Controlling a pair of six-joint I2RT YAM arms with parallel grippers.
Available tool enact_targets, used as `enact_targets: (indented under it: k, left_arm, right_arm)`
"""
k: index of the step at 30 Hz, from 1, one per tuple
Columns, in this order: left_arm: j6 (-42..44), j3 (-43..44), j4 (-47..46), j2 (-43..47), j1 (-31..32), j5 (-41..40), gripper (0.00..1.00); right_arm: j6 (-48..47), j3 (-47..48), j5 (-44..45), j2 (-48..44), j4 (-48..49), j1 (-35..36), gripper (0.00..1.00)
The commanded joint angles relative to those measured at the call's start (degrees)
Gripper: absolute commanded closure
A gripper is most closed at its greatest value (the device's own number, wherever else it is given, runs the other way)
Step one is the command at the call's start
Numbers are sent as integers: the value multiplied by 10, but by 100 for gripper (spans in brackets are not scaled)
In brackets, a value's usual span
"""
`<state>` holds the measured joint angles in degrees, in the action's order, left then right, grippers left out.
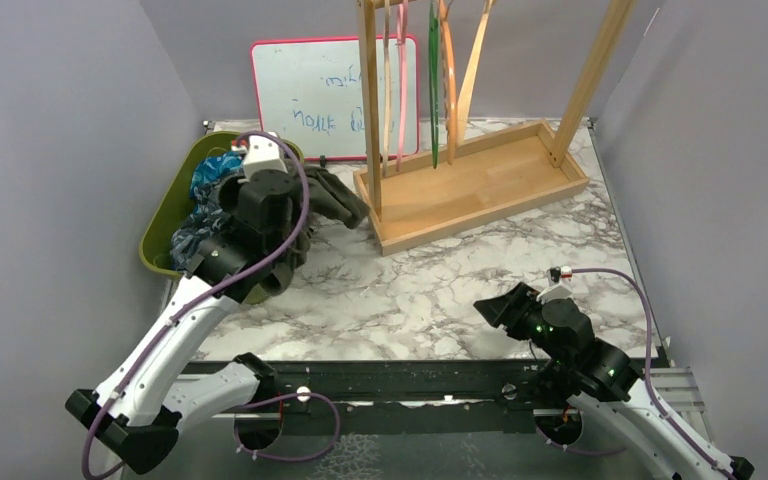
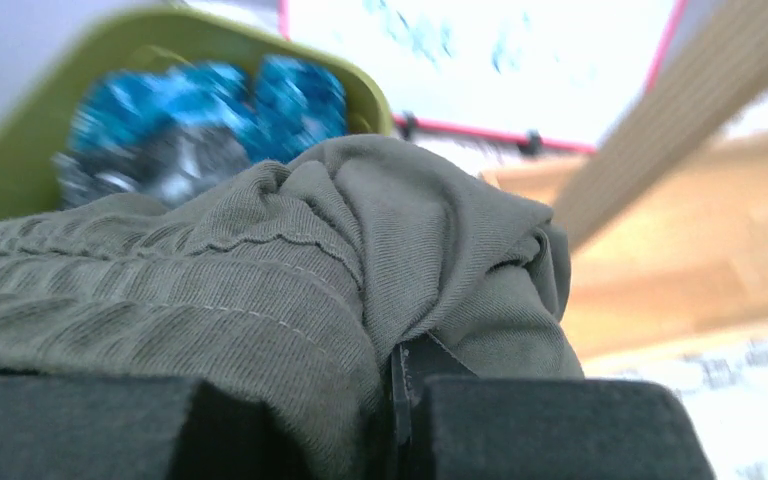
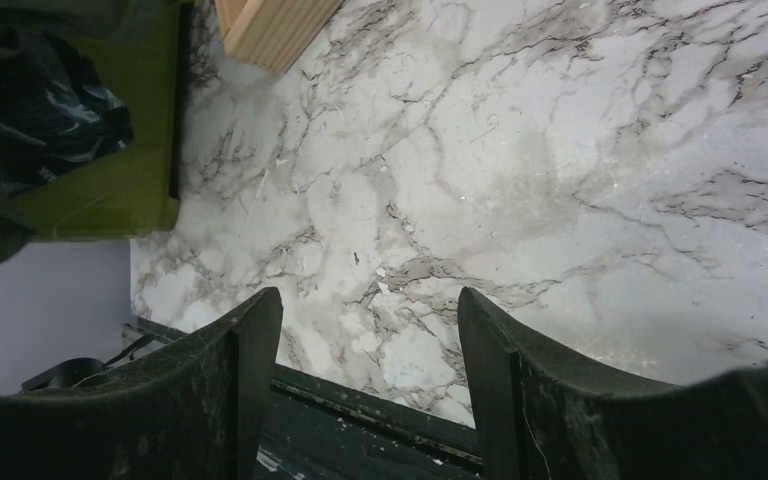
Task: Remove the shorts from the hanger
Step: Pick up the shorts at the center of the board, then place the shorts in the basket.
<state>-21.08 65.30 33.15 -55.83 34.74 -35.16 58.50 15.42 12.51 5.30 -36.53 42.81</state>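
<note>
Olive shorts (image 2: pixel 260 290) bury the left gripper's (image 2: pixel 397 395) tips. Beyond its jaws, the blue shorts (image 2: pixel 210 110), bin (image 2: pixel 20 150) and whiteboard (image 2: pixel 480 50) writing are blurred. Left of the right gripper's (image 3: pixel 368 300) jaws, the view's edge cuts the bin.

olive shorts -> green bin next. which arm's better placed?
Left. The left pincer is shut on the olive shorts, right beside the green bin. The right pincer hangs open and empty over the marble table, well away from the bin.
</note>
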Motion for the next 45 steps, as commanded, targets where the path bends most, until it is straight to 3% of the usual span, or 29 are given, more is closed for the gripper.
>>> enact_targets:
  k: [1, 8, 13, 21, 26, 31, 38, 40, 45]
  left_arm:
    - [94, 87, -22, -3, -58, -91, 100]
    - [206, 198, -41, -62, -148, -175, 100]
    - [237, 144, -105, -40, -171, -188, 100]
    - [239, 45, -72, -110, -192, -75, 100]
    - [258, 49, -72, -161, -247, -11, 100]
    - [249, 44, -48, -191, -293, 103, 99]
    - [215, -5, -10, -256, -296, 226, 70]
    - [205, -9, 7, -272, -296, 239, 66]
    - [199, -35, 7, -251, -296, 267, 47]
  right_arm:
    - [0, -5, 0, -1, 6, 2, 32]
    - [-1, -5, -1, -2, 6, 2, 32]
    - [0, -5, -1, -5, 6, 2, 32]
    - [-5, -6, -1, 1, 11, 2, 32]
    - [-6, -7, -1, 2, 15, 2, 32]
    - [-8, -8, 2, 7, 21, 2, 32]
    - [-8, -7, 0, 15, 21, 2, 32]
    - [-8, -7, 3, 16, 23, 2, 32]
    - [-9, -7, 4, 20, 25, 1, 32]
